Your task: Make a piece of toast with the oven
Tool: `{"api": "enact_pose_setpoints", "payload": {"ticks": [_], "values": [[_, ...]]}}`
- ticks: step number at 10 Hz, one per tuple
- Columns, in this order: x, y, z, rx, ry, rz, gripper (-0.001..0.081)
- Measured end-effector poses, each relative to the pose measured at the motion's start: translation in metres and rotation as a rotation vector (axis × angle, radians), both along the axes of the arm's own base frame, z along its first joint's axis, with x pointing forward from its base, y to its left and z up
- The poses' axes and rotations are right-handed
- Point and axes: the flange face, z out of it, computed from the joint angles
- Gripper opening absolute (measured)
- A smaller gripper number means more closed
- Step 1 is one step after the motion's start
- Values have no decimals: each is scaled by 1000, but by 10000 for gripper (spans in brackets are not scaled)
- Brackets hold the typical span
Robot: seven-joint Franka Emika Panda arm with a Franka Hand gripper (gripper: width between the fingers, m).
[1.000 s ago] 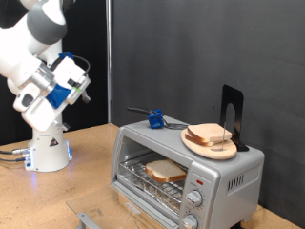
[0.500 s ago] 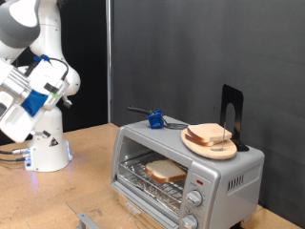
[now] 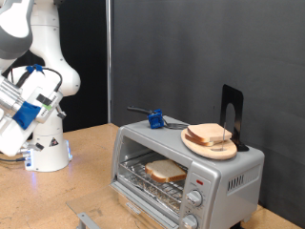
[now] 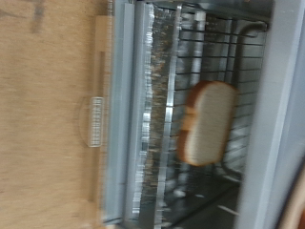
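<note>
The silver oven (image 3: 224,176) stands at the exterior view's lower right with its glass door (image 3: 89,219) folded down open. The piece of toast (image 3: 165,172) lies flat on the wire rack inside. It also shows in the wrist view (image 4: 208,122), pale with a brown crust, on the rack behind the open door (image 4: 107,114). My gripper (image 3: 29,103) is in the air far to the exterior view's left of the oven, near the arm's base, with nothing seen in it. Its fingers do not show in the wrist view.
On the oven's top sits a round wooden board (image 3: 193,143) bearing two more bread slices, stacked. A black upright stand (image 3: 232,113) and a small blue tool with a dark handle (image 3: 152,118) sit there too. The arm's white base (image 3: 48,148) stands on the wooden table (image 3: 67,196).
The arm has swung the gripper down and towards the exterior view's left, away from the oven. The toast, the oven door and the board have not moved.
</note>
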Motion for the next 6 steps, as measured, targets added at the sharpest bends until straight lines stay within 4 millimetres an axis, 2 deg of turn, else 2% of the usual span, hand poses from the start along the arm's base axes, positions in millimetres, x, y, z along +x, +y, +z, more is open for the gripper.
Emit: {"api": "enact_pose_setpoints", "payload": {"ticks": [2, 3, 6], "values": [[-9, -10, -3, 51, -9, -34, 809], [-12, -18, -11, 55, -11, -51, 809], [-2, -38, -57, 49, -4, -119, 809]]}}
